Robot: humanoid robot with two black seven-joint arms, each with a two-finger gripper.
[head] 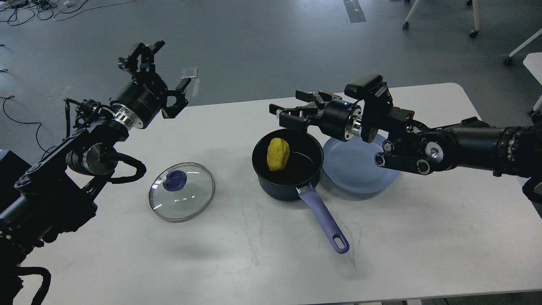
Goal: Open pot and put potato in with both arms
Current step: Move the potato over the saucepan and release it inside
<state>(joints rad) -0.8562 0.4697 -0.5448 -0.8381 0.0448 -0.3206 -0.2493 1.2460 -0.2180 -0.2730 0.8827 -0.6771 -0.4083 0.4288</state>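
Observation:
The dark blue pot (277,188) stands open near the table's middle, its purple handle (325,222) pointing to the front right. The yellow potato (278,154) lies inside the pot. The glass lid (182,197) with a blue knob lies flat on the table left of the pot. My right gripper (290,111) is open and empty, raised just above and behind the pot's rim. My left gripper (163,70) is open and empty, held high over the table's back left edge, well away from the lid.
A pale blue plate (360,169) lies on the white table (423,237) right of the pot, partly under my right arm. Chair legs and cables are on the floor beyond the table.

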